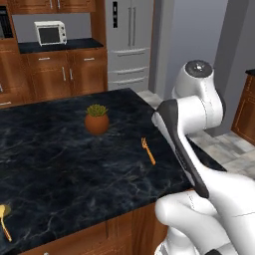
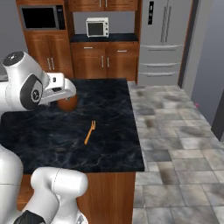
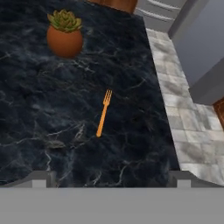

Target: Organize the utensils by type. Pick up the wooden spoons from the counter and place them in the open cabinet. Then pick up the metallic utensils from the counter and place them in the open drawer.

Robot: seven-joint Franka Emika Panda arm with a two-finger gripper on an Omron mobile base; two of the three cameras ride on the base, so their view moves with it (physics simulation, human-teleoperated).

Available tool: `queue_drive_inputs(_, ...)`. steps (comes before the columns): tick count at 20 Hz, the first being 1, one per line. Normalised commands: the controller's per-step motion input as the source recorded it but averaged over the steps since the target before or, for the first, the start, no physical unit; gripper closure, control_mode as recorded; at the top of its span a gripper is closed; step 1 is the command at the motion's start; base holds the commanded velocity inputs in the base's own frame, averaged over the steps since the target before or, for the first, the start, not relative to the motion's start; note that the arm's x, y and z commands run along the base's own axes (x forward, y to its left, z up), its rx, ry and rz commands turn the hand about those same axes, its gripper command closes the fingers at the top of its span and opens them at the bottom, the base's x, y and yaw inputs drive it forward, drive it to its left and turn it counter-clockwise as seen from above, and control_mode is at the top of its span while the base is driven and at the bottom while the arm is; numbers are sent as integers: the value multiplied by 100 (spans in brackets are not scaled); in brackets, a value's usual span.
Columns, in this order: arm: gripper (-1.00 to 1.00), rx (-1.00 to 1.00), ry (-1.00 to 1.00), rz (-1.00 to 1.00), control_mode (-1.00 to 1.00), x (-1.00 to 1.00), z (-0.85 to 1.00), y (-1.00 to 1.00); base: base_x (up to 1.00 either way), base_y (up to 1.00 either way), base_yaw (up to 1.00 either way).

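One orange fork lies flat on the dark marble table, tines toward twelve o'clock in your hand view, with bare stone all round it. At about eleven o'clock from the fork, well apart, stands a small succulent in a terracotta pot; nothing sits between them or across the fork. The tiled floor runs along the table's edge at three o'clock.

Your tool stands wide open, its two tips at the bottom corners of the hand view, holding nothing and touching nothing, above the table at six o'clock from the fork.

Your left base view adds a spoon with a pale yellow bowl and orange handle near the table's near left corner, far from the fork. Both base views show a white toaster oven on the back counter and a steel refrigerator; the right one adds a built-in microwave.
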Motion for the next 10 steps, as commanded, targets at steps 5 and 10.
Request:
queue_drive_inputs(5,-100,4,4,3,-100,47,-41,-9,0,0,0)
queue_drive_inputs(10,-100,0,15,0,-100,56,-56,-8,0,0,0)
